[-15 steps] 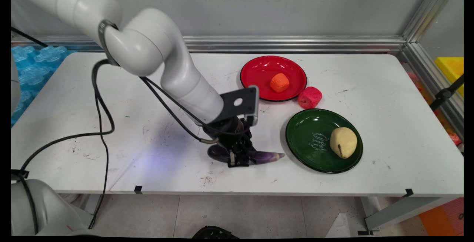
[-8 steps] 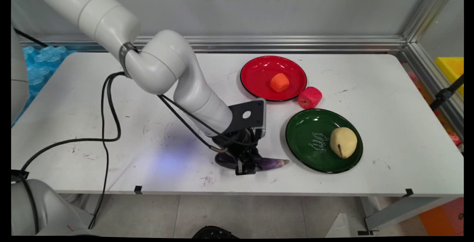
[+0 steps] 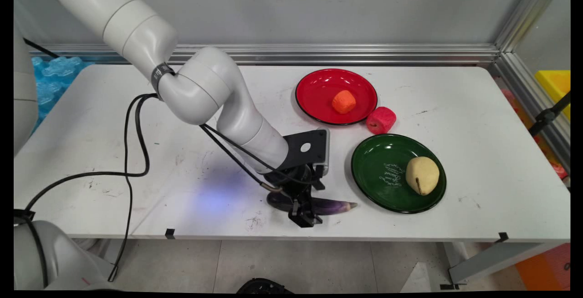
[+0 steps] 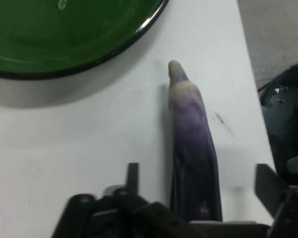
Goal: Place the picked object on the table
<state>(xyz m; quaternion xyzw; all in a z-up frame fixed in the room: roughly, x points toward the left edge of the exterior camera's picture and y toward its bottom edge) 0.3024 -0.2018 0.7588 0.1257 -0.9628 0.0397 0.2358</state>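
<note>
Black two-finger gripper [image 3: 306,216]: down at the white table [image 3: 478,120], near its front edge, fingers spread wide, one on either side of the long purple eggplant [image 4: 193,148], neither seen touching it. Eggplant: lying flat on the table, long axis parallel to the front edge, pale tapered tip toward the right edge and the dark green round plate [image 3: 378,170]. Plate holds a beige pear-shaped fruit [image 3: 422,175], apart from the eggplant.
</note>
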